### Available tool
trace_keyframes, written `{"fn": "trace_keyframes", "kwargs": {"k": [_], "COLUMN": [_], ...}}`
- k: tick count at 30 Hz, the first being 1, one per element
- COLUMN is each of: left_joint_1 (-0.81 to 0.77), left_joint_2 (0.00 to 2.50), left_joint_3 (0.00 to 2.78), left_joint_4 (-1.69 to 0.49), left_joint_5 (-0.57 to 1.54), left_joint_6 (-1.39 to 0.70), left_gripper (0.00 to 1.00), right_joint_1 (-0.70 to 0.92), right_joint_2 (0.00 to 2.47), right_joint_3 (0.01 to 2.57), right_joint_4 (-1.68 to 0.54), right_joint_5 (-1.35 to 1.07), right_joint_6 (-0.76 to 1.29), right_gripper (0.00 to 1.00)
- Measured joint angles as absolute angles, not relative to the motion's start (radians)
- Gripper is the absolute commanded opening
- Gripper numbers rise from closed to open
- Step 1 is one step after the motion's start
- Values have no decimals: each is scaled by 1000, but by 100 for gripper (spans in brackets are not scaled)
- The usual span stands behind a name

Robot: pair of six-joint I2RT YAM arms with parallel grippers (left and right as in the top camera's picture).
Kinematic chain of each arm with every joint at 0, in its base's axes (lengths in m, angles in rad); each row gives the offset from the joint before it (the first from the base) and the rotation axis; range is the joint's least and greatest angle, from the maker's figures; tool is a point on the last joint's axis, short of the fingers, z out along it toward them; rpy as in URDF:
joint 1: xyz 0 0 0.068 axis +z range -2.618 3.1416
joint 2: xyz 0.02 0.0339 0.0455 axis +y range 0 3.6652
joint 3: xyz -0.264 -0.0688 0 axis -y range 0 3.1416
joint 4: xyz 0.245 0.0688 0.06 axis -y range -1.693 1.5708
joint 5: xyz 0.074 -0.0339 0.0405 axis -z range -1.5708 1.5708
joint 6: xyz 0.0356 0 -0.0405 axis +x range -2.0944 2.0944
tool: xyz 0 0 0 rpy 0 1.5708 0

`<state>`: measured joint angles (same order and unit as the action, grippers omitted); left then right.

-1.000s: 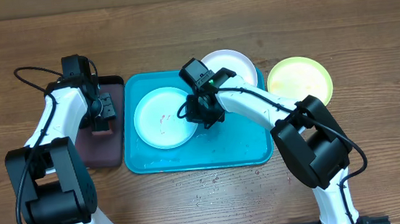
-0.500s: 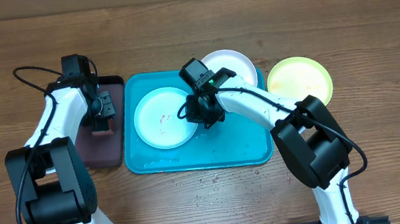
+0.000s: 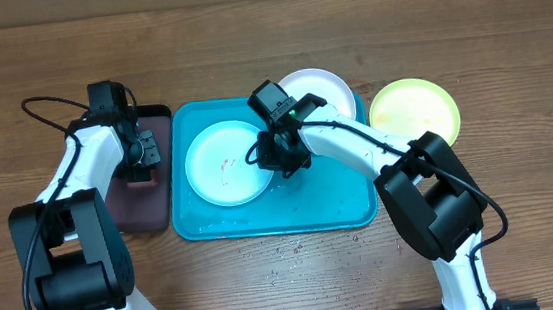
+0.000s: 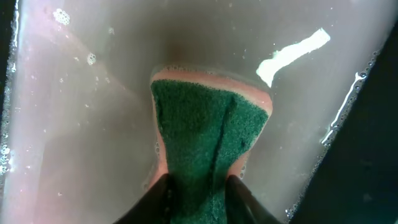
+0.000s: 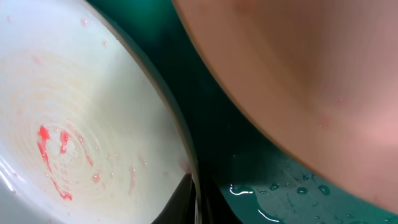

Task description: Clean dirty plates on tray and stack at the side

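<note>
Light cyan round plastic plate [image 3: 225, 165] gripped at its rim
It lies flat, face up, red-smeared, in the left half of the bright turquoise rectangular plastic tray [image 3: 341, 202]; the right gripper [image 3: 280, 162], arm stretched in from the right, is closed on its right edge. The left gripper [image 3: 140, 159] clamps a green sponge [image 4: 205, 134] lengthwise in the small black tray [image 3: 154, 208]'s pinkish water
</note>
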<state>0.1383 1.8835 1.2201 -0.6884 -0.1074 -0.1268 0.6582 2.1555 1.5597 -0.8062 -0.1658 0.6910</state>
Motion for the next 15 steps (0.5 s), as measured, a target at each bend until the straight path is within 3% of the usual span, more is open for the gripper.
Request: {"fn": "trace_keyframes", "kwargs": {"k": [4,15], "left_joint_1": [138,139], "left_joint_2": [1884,1902], "left_joint_3": [1218,1218], "left_joint_4": [-688,-689], "left_joint_5": [-109,-107], "left_joint_6": [-128,-128], "left_gripper": [4,4], "right_joint_1": [657,657], "right_joint_2": [2156,2156], "right_joint_3": [1560,1560], "right_joint_4": [-806,-806], "right_joint_5": [-169,-170], "right_joint_6": [691,691], "right_gripper": [5,5]}}
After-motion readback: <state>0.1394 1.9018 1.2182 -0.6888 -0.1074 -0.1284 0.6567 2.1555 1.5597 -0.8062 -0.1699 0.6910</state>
